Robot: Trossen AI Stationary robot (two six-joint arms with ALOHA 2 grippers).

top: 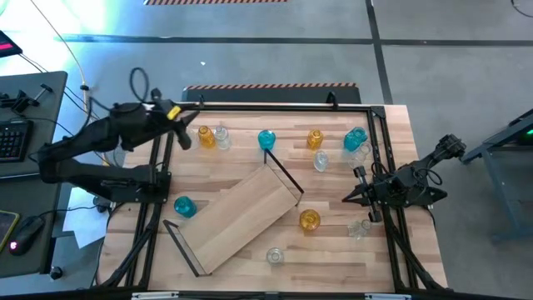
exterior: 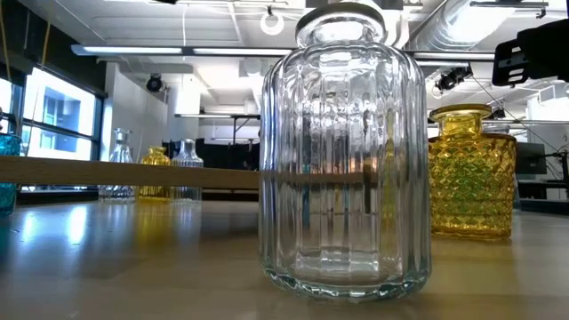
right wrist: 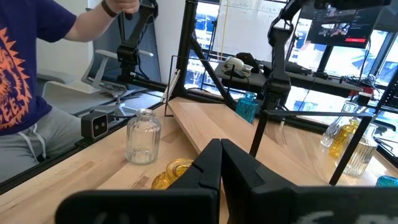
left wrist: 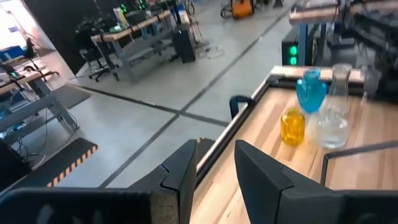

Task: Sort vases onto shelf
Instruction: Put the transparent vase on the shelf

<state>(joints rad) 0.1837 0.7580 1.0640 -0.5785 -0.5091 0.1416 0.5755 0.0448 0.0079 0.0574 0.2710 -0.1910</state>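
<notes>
- Left end effector [top: 185,138] is being held over the far left part of the counter [top: 250,258], just beside an amber vase [top: 205,136] and a clear vase [top: 221,136]; its fingers [left wrist: 261,180] are being kept partly apart, with nothing seen between them in the left wrist view.
- Right end effector [top: 348,198] is being held at the right side of the counter with its fingers [right wrist: 208,165] pressed together, and nothing is being gripped.
- Shelf [top: 241,218] is being observed lying diagonally across the middle of the counter, with black wire frames at both ends; no vase is being carried on it.
- Along the far edge, a teal vase [top: 266,139], a second amber vase [top: 315,137], a second teal vase [top: 355,138] and a clear vase [top: 321,161] are being noted, standing apart from the shelf.
- Another teal vase [top: 184,206] is being seen near the shelf's left end, and an amber vase [top: 309,220] near its right end.
- A ribbed clear vase [top: 275,257] is being seen near the front edge, and another clear vase [top: 360,227] near the right end effector.
- A seated person [right wrist: 28,93] in a blue shirt is being seen beyond the counter in the right wrist view.
</notes>
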